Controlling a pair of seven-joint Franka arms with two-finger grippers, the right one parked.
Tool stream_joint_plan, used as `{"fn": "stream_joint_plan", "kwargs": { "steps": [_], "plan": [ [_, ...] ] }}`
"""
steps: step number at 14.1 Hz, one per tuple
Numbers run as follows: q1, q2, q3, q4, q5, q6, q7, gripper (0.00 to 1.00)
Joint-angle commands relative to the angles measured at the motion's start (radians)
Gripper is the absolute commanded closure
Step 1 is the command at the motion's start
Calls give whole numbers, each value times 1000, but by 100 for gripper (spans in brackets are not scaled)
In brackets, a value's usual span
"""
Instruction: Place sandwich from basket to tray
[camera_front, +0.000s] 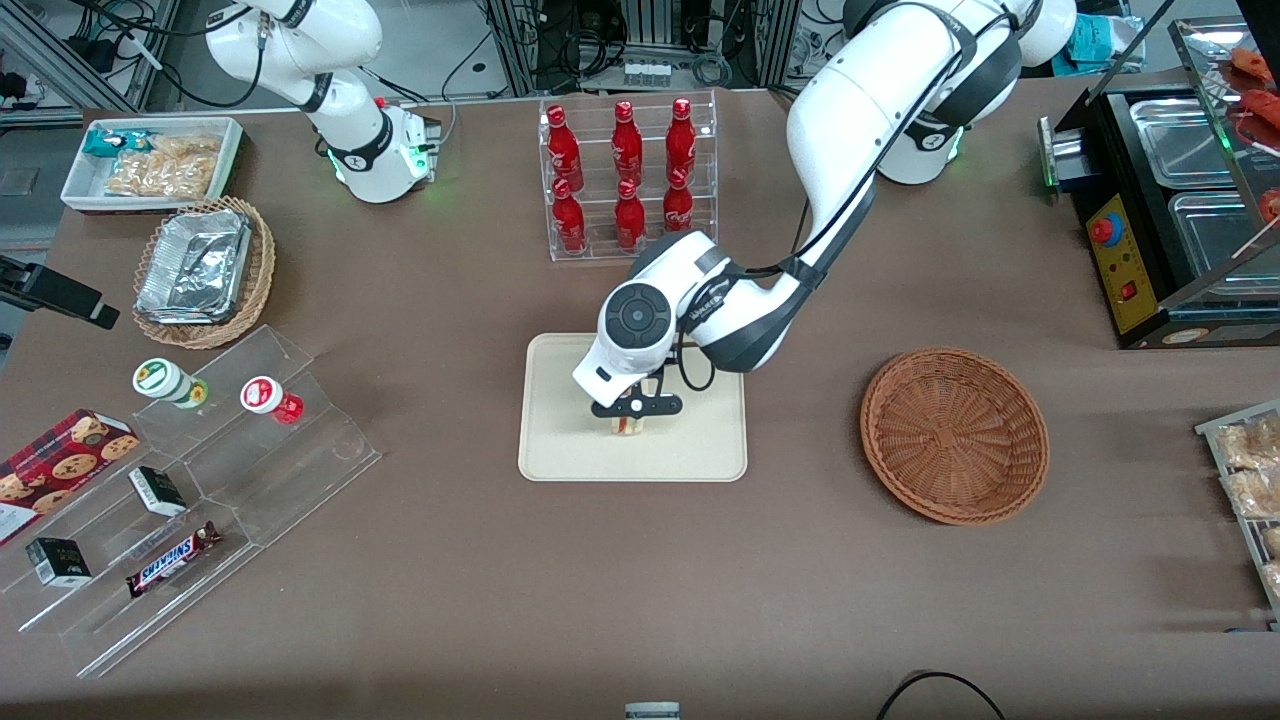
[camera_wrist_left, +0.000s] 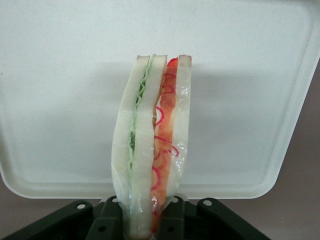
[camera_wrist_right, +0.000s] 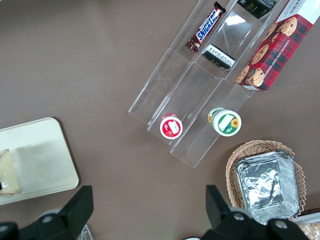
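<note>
Clamping the sandwich (camera_wrist_left: 152, 145) between its two fingers, the tool (camera_front: 632, 415) hangs low over the tray (camera_front: 560, 440), roughly above the tray's middle. Seen from the wrist, the wedge stands on edge in the grip, bread slices upright with the green layer on one side and the red on the other, and pale tray fills the view beneath it. Whether the lower edge of the sandwich already touches the tray or rides just above it cannot be told from these views.

By my reading, the carry is done and the placing step is in hand. The basket (camera_front: 955, 435) lies well apart from the tool, toward the working arm's end of the surface, with nothing visible in it.

What comes next should be a short, slow descent until the sandwich meets the tray, then a release of the fingers and a straight lift clear. Standing on a narrow edge, the wedge may well tip over once freed, so a low release looks wise.
</note>
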Motion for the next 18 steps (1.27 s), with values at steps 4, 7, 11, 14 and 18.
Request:
{"fn": "stream_joint_plan", "kwargs": {
  "steps": [4,7,11,14,18],
  "plan": [
    [-15,10,40,37,26,3,-13,20],
    [-10,-16,47,37,62,-3,-20,0],
    [43,-126,57,34,56,-114,-19,0],
    [184,-255,48,28,51,-322,15,0],
    [333,-388,52,20,51,-558,221,0]
  ]
}}
